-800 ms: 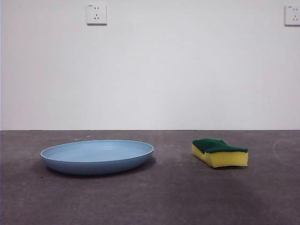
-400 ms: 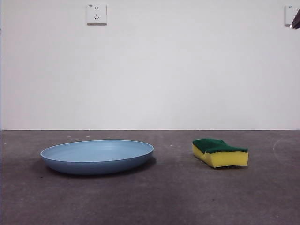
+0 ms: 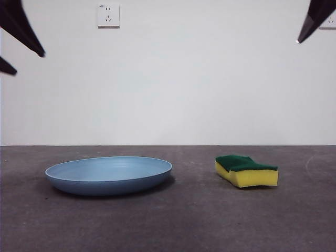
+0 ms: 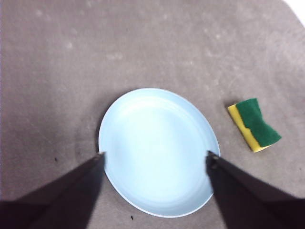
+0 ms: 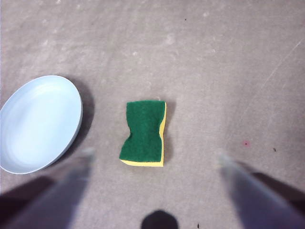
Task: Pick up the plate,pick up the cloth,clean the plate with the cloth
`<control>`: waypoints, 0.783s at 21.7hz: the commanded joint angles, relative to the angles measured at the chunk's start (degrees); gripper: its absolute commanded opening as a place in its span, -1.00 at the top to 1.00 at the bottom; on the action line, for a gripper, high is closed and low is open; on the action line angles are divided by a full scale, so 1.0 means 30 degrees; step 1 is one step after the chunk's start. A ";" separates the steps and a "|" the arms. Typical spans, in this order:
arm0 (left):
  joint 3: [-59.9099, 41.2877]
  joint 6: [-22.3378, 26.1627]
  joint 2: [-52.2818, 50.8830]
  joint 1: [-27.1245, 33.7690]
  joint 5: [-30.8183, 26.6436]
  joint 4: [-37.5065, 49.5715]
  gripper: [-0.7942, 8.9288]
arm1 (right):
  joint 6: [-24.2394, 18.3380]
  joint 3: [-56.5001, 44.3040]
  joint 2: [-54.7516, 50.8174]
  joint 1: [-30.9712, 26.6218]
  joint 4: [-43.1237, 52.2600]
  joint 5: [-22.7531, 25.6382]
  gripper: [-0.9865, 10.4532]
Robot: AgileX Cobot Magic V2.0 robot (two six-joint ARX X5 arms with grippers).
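Grey and faintly scuffed, the table (image 3: pixel 173 226) runs back to a plain white wall carrying two power sockets (image 3: pixel 108 16). On it lies the wide, shallow, round light-blue plastic plate (image 3: pixel 108 175), flat and untouched; well apart to one side sits the cloth, really a small yellow foam sponge with a dark green scouring top (image 3: pixel 245 170), green face up.

Half a second ago the front view showed only a dark sliver at one top corner; now black tips have come into both top corners. The left hand (image 4: pixel 155 156) hangs high above the plate, its jaws spread wide apart, framing the plate's rim from either side. The right hand (image 5: pixel 155 160) hangs above the sponge, jaws likewise wide apart and blurred.

So both arms appear to have begun their approach. Neither thing is gripped yet, and judging from this, both pickups and the wiping are all still to do.
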 commanded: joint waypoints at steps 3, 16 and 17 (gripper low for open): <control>0.1923 0.0590 0.4029 -0.0255 -0.0568 -0.0117 -0.06 | -0.0168 0.0066 0.0000 0.0029 0.0109 -0.0029 -0.11; 0.4218 0.1486 1.2575 -0.1902 -0.2980 -0.0306 -0.06 | -0.0168 0.0066 0.0000 0.0029 0.0095 -0.0029 -0.11; 0.4218 0.1486 1.2910 -0.1967 -0.3016 -0.0160 -0.06 | -0.0168 0.0066 0.0000 0.0029 0.0095 -0.0029 -0.11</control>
